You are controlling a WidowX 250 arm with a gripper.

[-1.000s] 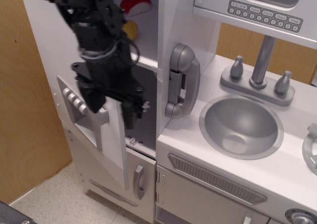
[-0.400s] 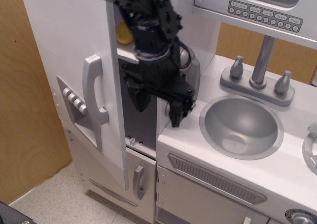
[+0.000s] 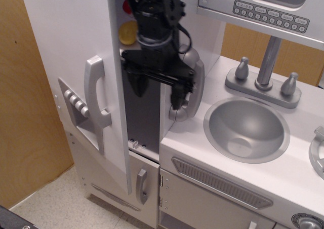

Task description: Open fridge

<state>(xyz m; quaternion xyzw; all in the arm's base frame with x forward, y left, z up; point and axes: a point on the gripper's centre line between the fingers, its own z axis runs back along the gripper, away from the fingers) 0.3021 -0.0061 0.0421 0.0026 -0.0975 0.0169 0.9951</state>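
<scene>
**Door swung out, my claw pulled back**

On the left, the tall white toy fridge [image 3: 71,62] now stands with its large door ajar, the long curved grey handle [image 3: 96,100] free. A second ago I was in front of that door; now my black claw [image 3: 157,89] hangs in the gap, released, fingers spread and holding nothing. To the right, the grey toy phone [image 3: 190,82] is just behind it. I judge the opening only partly done.

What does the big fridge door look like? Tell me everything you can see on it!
The fridge door is tall, white and looks like painted wood. It has a long curved grey handle and a sunken panel with four buttons. It stands partly open, swung out to the left. The black gripper hangs open in the gap, not holding it.
</scene>
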